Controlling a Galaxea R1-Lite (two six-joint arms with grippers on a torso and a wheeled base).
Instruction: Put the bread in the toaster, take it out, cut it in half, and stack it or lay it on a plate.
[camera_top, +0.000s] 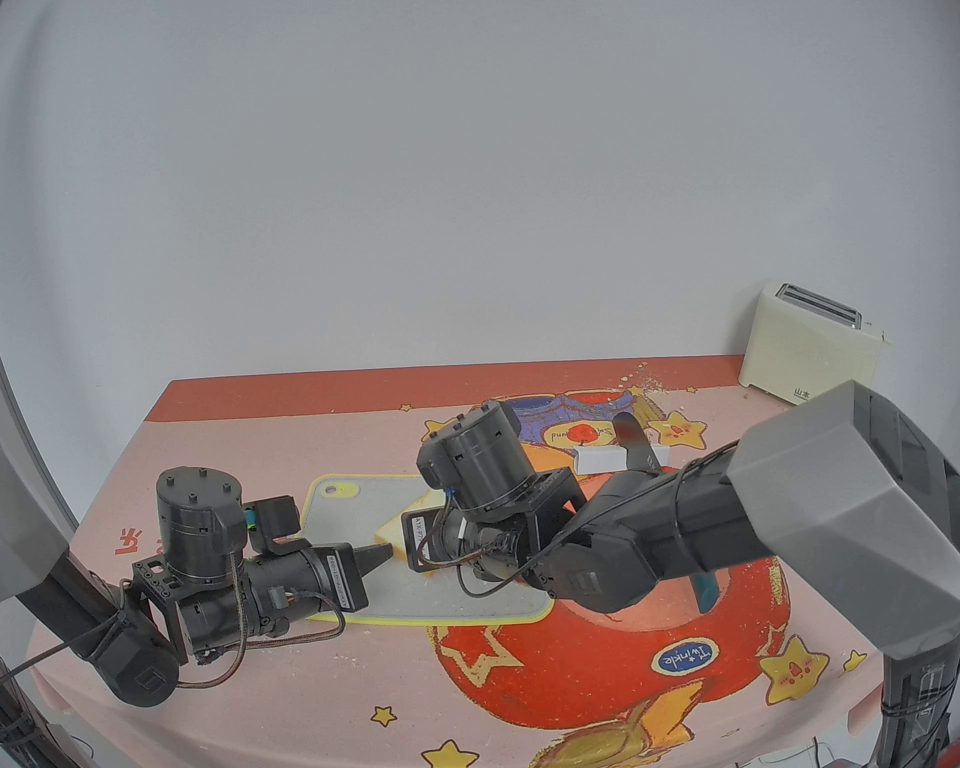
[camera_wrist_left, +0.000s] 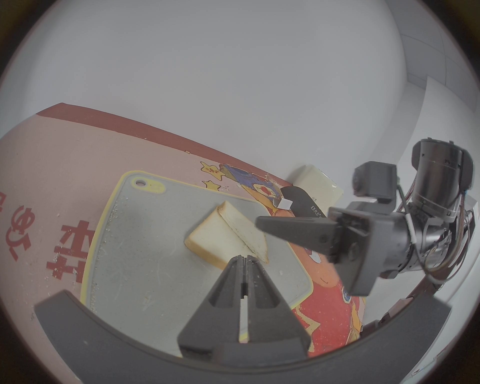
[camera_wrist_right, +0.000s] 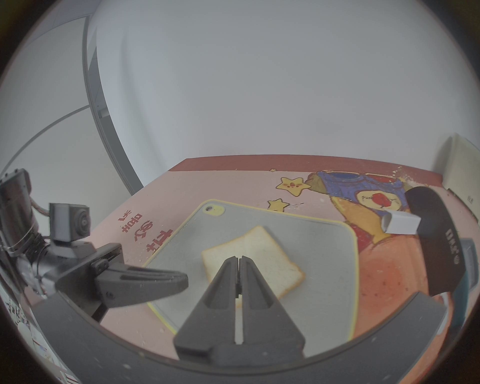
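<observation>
The pink tabletop (camera_top: 250, 430) with a cartoon print carries a cream box-shaped toaster (camera_top: 810, 350) at its far right corner. A grey cutting board (camera_top: 340, 520) with a yellow rim lies at its middle. The left gripper (camera_wrist_left: 243, 265) and right gripper (camera_wrist_right: 239, 265) hang low over the board from opposite sides, each with its fingers together. The pale square slice of bread (camera_wrist_right: 255, 257) lies flat on the board between them.

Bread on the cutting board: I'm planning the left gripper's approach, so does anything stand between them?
Nothing visible does. The left gripper, shut, points at the bread across bare cutting board; the right gripper sits at the bread's opposite side, not between.
</observation>
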